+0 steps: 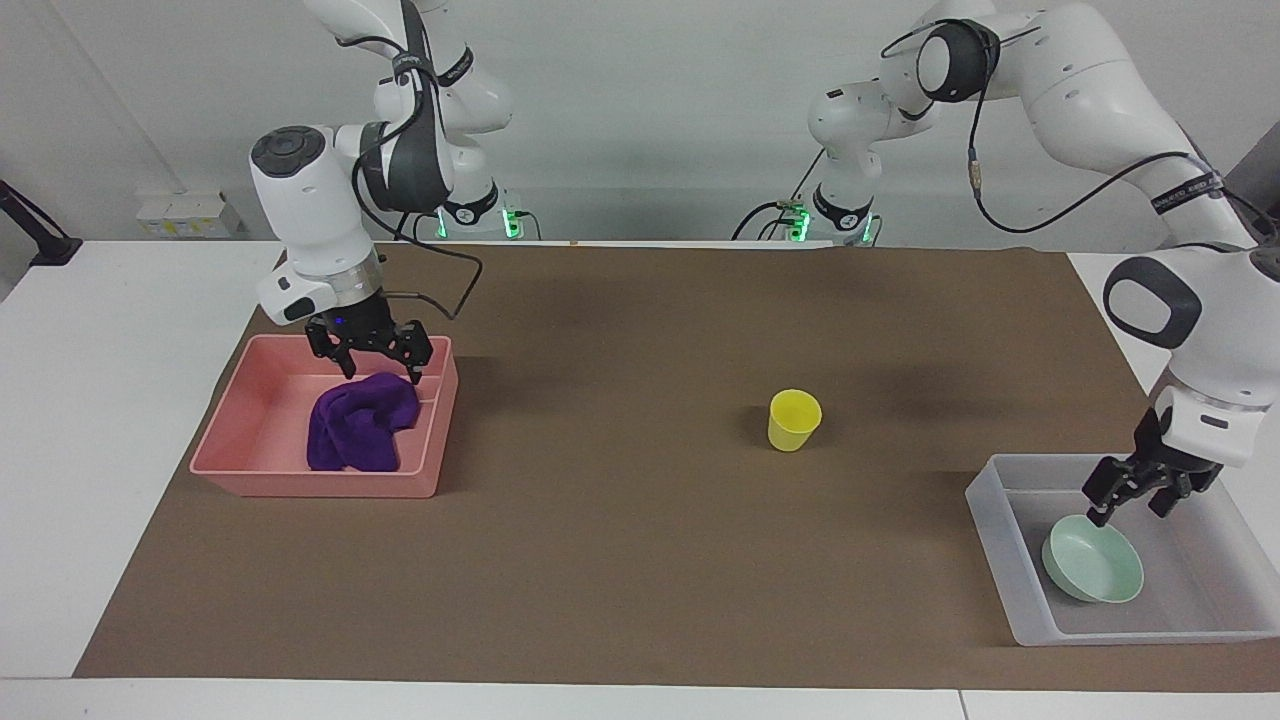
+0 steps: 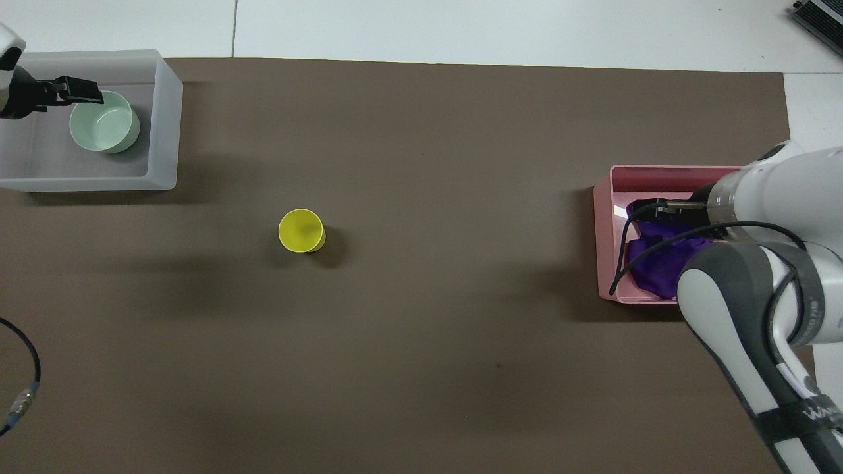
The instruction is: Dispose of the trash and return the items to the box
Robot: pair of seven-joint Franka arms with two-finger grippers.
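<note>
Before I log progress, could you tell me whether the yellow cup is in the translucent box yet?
Out: the yellow cup stands upright on the brown mat, apart from the translucent box.

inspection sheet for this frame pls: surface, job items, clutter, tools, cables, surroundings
Surface: brown mat on a white table.
Job's things: purple cloth lies in the pink tray; mint-green bowl sits in the translucent box; yellow cup stands upright on the mat, outside the box.
Clutter: nothing seen.
Tools: right tool open, empty, over the pink tray above the cloth; left tool open, empty, over the box just above the bowl.
Cables: black cable loops off the right arm's wrist; another black cable runs along the left arm.
Surroundings: plain wall, green lights at both arm bases.
</note>
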